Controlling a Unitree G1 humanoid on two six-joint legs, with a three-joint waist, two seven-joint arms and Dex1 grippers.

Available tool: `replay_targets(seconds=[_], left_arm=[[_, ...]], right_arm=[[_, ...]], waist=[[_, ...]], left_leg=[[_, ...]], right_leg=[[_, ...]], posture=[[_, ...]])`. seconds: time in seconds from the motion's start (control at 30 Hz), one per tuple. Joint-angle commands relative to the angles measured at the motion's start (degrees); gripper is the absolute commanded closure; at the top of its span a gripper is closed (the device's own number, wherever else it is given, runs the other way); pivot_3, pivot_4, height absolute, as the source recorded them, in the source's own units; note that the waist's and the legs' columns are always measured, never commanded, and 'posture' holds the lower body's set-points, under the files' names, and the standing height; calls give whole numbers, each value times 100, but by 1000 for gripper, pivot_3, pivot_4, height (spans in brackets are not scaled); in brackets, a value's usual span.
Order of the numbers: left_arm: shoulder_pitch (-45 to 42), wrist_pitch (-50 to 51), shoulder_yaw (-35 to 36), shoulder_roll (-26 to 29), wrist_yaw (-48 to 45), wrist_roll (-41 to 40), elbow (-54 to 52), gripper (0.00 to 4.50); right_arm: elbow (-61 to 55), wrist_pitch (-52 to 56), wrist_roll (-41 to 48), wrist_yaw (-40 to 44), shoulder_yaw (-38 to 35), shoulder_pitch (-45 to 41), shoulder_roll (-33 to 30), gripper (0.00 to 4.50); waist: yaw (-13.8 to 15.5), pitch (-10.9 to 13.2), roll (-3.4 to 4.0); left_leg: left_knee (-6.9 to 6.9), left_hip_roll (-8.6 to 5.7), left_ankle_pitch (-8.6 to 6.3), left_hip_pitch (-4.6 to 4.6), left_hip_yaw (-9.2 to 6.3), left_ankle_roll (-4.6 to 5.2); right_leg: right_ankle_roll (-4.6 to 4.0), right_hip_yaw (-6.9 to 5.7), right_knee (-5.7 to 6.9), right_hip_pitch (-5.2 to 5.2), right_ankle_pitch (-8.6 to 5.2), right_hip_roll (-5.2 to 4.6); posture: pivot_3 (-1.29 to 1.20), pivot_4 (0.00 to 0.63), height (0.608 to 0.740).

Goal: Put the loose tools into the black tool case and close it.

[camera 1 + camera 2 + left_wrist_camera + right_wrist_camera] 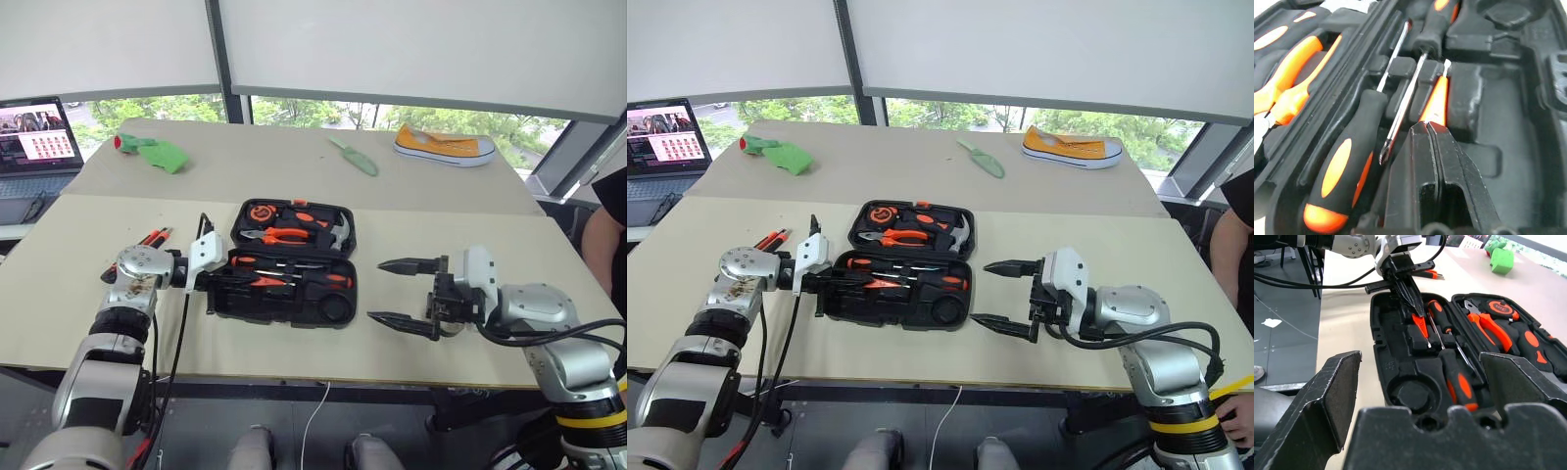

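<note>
Case check first: the black tool case point(294, 262) lies open in the middle of the near table point(470, 333), lid half away from me, tray half toward me. In the tray I see two black-handled screwdrivers point(1342, 171) lying in their slots and the short orange tester screwdriver point(1435, 100) beside them. The lid half carries the orange-handled pliers point(284, 236), with a tape measure point(263, 211) and a hammer point(336, 232) alongside.

My left gripper point(1429, 128) reaches in over the tray's left end, pointing rightward and slightly down, its fingers pressed together with their tips at the butt end of the tester screwdriver; I cannot tell whether they touch it. Left forearm runs up from the table's near edge, wrist bent inward.

My right gripper point(402, 291) hovers just right of the case, pointing left, roughly level, jaws spread wide and holding nothing.

An orange-and-black utility knife point(152, 238) lies on the table left of the left wrist, outside the case.

On the far table I note a green garden trowel point(354, 156), a yellow shoe point(444, 147), a green cloth point(157, 151) and a laptop point(37, 137).
</note>
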Motion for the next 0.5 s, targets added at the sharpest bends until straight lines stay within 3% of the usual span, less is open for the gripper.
replay_targets(seconds=[0.03,0.13,0.3,0.4,0.5], left_arm=[[11,-89,-167,34,20,241,44,4451],[34,23,-169,40,253,311,88,4451],[302,501,477,27,159,-562,-451,4451],[1166,790,1416,326,372,-1396,-1403,3781],[2404,1263,2389,625,991,-1909,-2481,2668]], right_arm=[[-233,-16,118,-42,-121,48,-1,0],[-237,-3,125,-63,-123,82,6,0],[-252,-4,166,-88,-104,101,57,0],[-217,-2,390,-168,-222,156,269,0],[-152,-367,338,-157,-225,350,512,0]], waist=[[-2,0,1],[-2,-1,2],[-19,-1,1],[-82,-1,2],[-194,-1,1]], left_leg=[[0,0,0,1,0,0],[0,0,0,4,0,0],[5,1,0,6,-1,0],[3,2,0,5,-1,0],[-8,6,-1,5,-5,1]], right_leg=[[0,0,1,0,0,0],[0,0,6,1,0,0],[0,1,17,1,0,0],[-2,2,18,-4,-1,1],[-5,2,22,-9,-2,3]], posture=[[0,150,740],[0,150,740],[0,150,740],[0,150,740],[0,150,740]])
